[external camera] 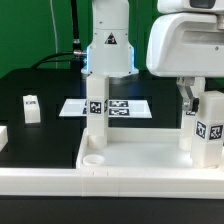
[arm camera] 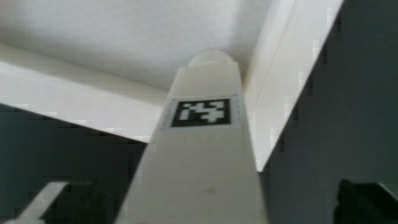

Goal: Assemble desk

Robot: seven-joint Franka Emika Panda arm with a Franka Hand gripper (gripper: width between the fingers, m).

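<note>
The white tabletop [external camera: 135,160] lies tray side up across the front, with an open round socket [external camera: 92,157] at the exterior view's left. One tagged white leg [external camera: 97,118] stands upright at its far left corner. Another tagged leg [external camera: 207,128] stands upright at the right end. My gripper [external camera: 198,103] is down over this leg. In the wrist view the leg [arm camera: 205,140] runs up the middle between my dark fingers [arm camera: 43,205], with a gap showing on each side. The gripper [arm camera: 205,208] looks open around it. The tabletop's rim [arm camera: 98,75] lies behind.
A loose tagged leg [external camera: 32,107] lies on the black table at the exterior view's left, with another white part [external camera: 3,135] at the edge. The marker board [external camera: 125,105] lies behind the tabletop. The arm's white base [external camera: 108,45] rises behind it.
</note>
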